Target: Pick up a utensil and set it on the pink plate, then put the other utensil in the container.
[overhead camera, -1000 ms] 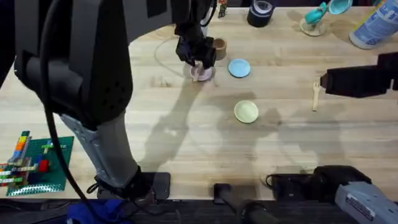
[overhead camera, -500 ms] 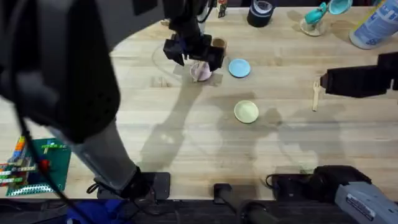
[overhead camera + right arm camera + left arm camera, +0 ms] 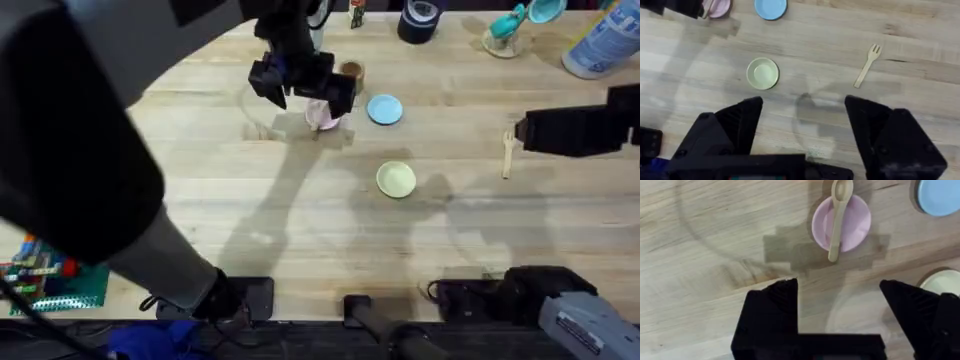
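The wooden utensil (image 3: 838, 217) with a rounded end lies across the pink plate (image 3: 856, 221), both ends overhanging the rim. My left gripper (image 3: 839, 297) hangs open above the table, clear of the plate; from overhead it (image 3: 300, 82) sits partly over the pink plate (image 3: 322, 118). The brown container (image 3: 351, 73) stands just behind that plate. The other utensil, a wooden fork (image 3: 867, 65), lies on the table at the right, also seen as the fork (image 3: 508, 155) from above. My right gripper (image 3: 802, 112) is open, raised over bare wood short of the fork.
A light blue plate (image 3: 384, 109) and a pale yellow plate (image 3: 396, 179) lie mid-table. A black tape roll (image 3: 418, 20), a teal item (image 3: 520, 18) and a bottle (image 3: 600, 40) stand along the far edge. A Lego board (image 3: 50, 270) sits at the left front.
My left gripper has lifted and drawn back to the left from the pink plate, leaving the utensil lying on it. The right arm has not moved.
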Motion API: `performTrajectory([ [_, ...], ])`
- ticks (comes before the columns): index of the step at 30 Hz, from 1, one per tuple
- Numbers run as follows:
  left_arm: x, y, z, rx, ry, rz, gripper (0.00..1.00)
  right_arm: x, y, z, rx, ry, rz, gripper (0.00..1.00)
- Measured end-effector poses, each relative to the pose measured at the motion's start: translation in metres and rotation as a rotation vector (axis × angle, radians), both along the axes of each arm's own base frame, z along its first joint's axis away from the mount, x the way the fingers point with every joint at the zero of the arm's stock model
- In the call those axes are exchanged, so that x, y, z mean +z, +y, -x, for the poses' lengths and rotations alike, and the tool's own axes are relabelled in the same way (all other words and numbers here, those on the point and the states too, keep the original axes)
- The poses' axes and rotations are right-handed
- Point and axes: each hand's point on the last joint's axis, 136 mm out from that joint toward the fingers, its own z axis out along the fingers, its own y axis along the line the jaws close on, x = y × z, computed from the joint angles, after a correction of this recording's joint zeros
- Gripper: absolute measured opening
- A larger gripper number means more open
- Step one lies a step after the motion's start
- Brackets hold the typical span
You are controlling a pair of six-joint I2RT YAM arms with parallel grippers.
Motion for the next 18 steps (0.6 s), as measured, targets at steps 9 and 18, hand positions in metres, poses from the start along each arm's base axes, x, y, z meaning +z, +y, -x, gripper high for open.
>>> performTrajectory([
  [9, 0.016, 0.018, 0.040, 0.001, -0.093, 0.036, 0.993, 0.000, 0.000, 0.000, 0.000, 0.000, 0.000, 0.998],
  [18, 0.035, 0.033, 0.075, 0.027, -0.274, 0.122, 0.994, 0.000, 0.000, 0.000, 0.000, 0.001, 0.000, 0.998],
])
